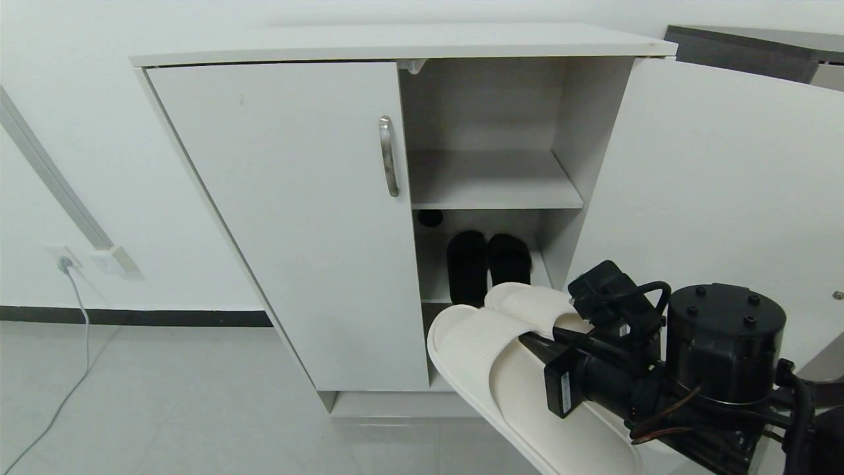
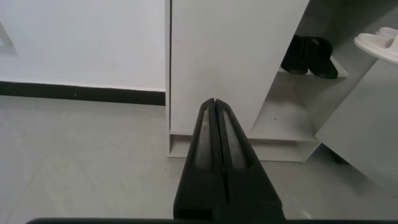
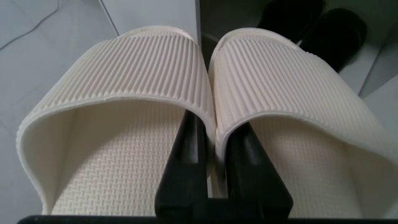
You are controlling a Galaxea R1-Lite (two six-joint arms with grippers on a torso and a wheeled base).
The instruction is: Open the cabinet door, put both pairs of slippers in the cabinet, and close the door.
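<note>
1. The cabinet (image 1: 402, 45) stood against the wall. Its left door (image 1: 283, 218) was closed, with the metal handle (image 1: 389, 156) upright at its inner edge. Its right door (image 1: 712, 191) was swung wide open.
2. The upper shelf (image 1: 491, 181) was exposed in the open half.
3. The black slippers (image 1: 488, 264) lay side by side on the shelf beneath it, inside the cabinet. The left wrist view showed a further compartment under that shelf.
4. The white slippers (image 1: 501, 356) were held in the air in front of the open half, outside the cabinet. They were pressed side by side with their toes towards the opening.
5. The right gripper (image 3: 211, 155) was clamped on the white slippers. One finger sat inside each slipper, and the two adjoining inner walls were pinched between them.
6. The left gripper (image 2: 214, 109) was low and clear of the cabinet, facing the closed left door. Its fingers were pressed together with nothing between them.
7. A wall socket (image 1: 64, 264) with a grey cable (image 1: 72, 369) trailing to the floor was noted on the wall to the left of the cabinet.
</note>
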